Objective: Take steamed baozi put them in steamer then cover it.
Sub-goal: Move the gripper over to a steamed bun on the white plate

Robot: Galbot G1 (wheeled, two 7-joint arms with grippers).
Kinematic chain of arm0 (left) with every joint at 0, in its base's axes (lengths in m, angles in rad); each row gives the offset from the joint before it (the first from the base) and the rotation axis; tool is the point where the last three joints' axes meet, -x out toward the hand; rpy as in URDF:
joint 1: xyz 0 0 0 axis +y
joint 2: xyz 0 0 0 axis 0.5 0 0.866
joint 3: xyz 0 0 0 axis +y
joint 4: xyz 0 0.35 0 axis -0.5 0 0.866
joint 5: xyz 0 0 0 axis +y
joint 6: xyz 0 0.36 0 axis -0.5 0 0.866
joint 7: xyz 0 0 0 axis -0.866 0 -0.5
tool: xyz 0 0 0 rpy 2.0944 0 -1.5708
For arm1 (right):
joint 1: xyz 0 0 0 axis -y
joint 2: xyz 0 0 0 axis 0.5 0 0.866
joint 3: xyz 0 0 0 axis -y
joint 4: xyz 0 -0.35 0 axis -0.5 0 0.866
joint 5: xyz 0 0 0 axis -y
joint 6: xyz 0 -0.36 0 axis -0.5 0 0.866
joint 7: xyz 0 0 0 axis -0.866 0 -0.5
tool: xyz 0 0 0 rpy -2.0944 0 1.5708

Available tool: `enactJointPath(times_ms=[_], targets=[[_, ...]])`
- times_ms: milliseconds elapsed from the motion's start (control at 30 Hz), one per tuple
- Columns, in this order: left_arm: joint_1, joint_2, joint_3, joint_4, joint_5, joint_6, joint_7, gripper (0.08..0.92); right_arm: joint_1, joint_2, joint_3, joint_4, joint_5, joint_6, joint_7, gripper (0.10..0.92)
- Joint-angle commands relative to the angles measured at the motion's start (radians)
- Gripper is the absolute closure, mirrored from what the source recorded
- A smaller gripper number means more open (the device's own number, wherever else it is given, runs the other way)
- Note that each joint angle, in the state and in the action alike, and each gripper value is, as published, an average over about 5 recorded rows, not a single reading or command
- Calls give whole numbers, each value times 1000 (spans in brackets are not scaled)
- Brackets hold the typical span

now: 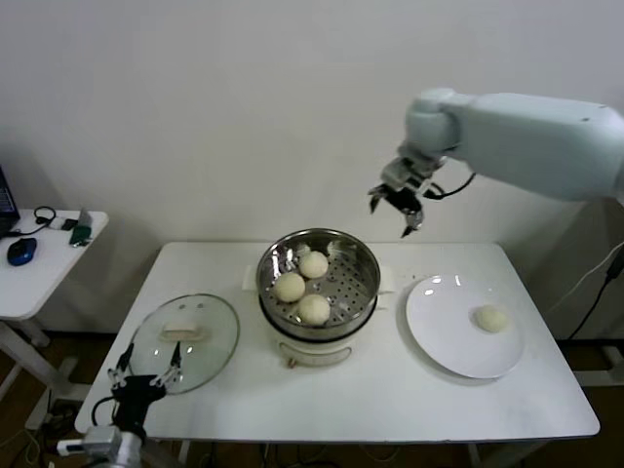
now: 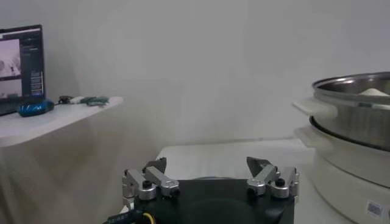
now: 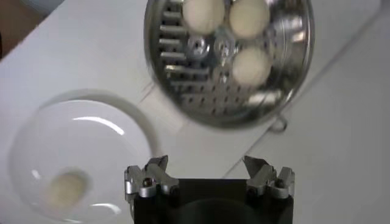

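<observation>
- Currently three steamed baozi (image 1: pixel 300 286) sit on the perforated tray of the steamer (image 1: pixel 363 291); a fourth bun (image 1: pixel 490 318) lies alone on the white plate (image 1: pixel 439 331).
- Right gripper (image 1: pixel 393 207) hangs in the air, jaws spread wide and empty, above and just behind the steamer's far rim.
- From that gripper, the last bun lies down, toward the robot and out to its right side, well apart. The bun is round, so there is no long axis to match.
- Right arm is clearly the nearer one for the plate.
- Left gripper (image 1: pixel 146 375) is low at the table's near edge, also wide open, holding nothing, just short of the cover (image 1: pixel 185 341), which lies flat beside the steamer.
- Likely next: right gripper descends on the plate bun.
</observation>
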Motion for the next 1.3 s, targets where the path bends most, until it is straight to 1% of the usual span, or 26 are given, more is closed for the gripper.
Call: enactJointPath(times_ms=[33, 200, 400, 567, 833, 1300], targets=[[-1, 11, -4, 3, -6, -4, 2, 177, -115, -311, -47, -79, 73, -149, -16, 203], [4, 5, -7, -4, -1, -2, 4, 177, -329, -364, 130, -158, -94, -137, -3, 203], [12, -8, -7, -9, 19, 0, 5, 177, -541, -345, 293, -251, -220, -96, 1, 203], [15, -18, -7, -11, 28, 1, 6, 177, -667, -304, 402, -311, -273, -80, 9, 203], [23, -28, -8, -5, 31, -2, 5, 177, -781, -210, 537, -470, -347, -53, 37, 203], [24, -23, -10, 7, 26, -6, 4, 177, -820, -162, 585, -529, -379, -45, 59, 203]])
